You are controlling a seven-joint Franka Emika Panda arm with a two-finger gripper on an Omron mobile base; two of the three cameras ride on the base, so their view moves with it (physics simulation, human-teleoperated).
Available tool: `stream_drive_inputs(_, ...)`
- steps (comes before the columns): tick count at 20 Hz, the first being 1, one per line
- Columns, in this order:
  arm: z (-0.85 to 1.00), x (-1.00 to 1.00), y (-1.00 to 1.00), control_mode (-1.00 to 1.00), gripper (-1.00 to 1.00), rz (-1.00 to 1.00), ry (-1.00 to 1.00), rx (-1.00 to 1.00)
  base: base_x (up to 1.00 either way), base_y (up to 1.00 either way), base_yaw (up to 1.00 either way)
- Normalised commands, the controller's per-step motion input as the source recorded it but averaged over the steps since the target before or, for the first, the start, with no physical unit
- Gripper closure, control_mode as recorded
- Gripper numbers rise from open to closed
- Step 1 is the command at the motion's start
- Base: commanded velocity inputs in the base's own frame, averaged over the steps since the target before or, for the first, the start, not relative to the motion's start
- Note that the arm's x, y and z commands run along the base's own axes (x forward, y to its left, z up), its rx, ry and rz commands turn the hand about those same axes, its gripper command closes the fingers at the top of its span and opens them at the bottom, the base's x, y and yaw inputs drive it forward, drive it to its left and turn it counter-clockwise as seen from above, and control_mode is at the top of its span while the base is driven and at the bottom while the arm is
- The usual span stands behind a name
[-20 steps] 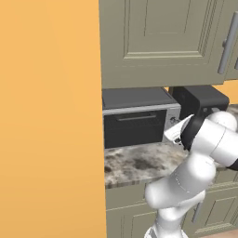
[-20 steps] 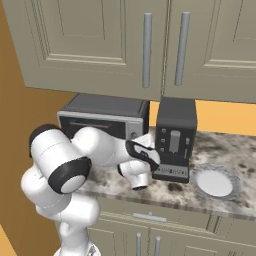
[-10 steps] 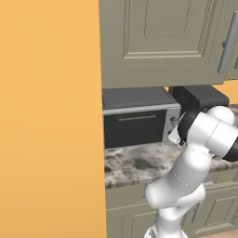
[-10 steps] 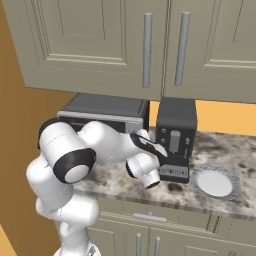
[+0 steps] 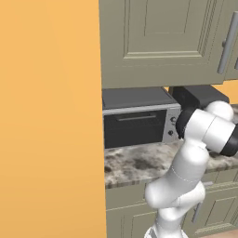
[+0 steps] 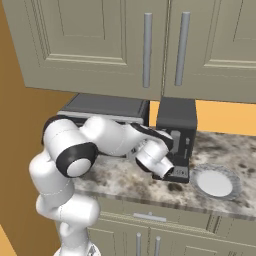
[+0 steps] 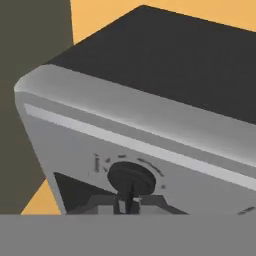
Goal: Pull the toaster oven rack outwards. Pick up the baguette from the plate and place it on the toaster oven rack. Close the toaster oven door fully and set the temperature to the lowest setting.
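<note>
Right at the tip of my claw (image 7: 128, 202) sits a small round dark knob (image 7: 131, 179) on the silver side panel (image 7: 150, 170) of the toaster oven (image 5: 139, 118). The tips rise on either side of the knob's little bar, but most of them is cut off at the bottom of the hand view, so I cannot tell if my claw is pinching the knob or just next to it.

The toaster oven door (image 5: 135, 128) looks shut, flat against the front with its thin silver handle (image 5: 136, 117) near the top. So I think the last step is in hand: turning the heat to the lowest setting. Next I need a firm hold on the knob and a slow twist to the low end of the small marks (image 7: 100, 162) around it. I cannot read the marks.

Off to my claw's right, well apart, the plate (image 6: 216, 182) lies on the counter (image 6: 125, 180) with no bread on it. I cannot see the baguette or the rack; I guess they are behind the shut door.

The counter is speckled grey stone. Just beside the oven, on the plate's side, stands a taller black appliance (image 6: 176, 135). Above hang grey-green cupboards (image 6: 145, 45) with long silver handles. Behind is an orange wall (image 6: 225, 117).
</note>
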Motion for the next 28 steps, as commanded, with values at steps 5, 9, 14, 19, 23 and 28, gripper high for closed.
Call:
stream_drive_inputs(5,0.00,0.00,0.34,-1.00,1.00,-0.08,-0.40,-0.64,0.00,0.00,0.00)
stream_drive_inputs(9,-0.04,0.00,0.49,-1.00,1.00,-0.14,-0.42,-0.52,0.00,0.00,0.00)
stream_drive_inputs(14,-0.02,0.00,0.56,-1.00,1.00,-0.20,-0.48,-0.42,0.00,0.00,0.00)
stream_drive_inputs(19,0.00,0.13,0.45,-1.00,1.00,-0.17,-0.52,-0.39,0.00,0.00,0.00)
stream_drive_inputs(23,0.00,0.42,0.25,-1.00,1.00,-0.08,-0.52,-0.38,0.00,0.00,0.00)
stream_drive_inputs(28,0.00,0.47,0.11,-1.00,1.00,-0.06,-0.48,-0.38,0.00,0.00,0.00)
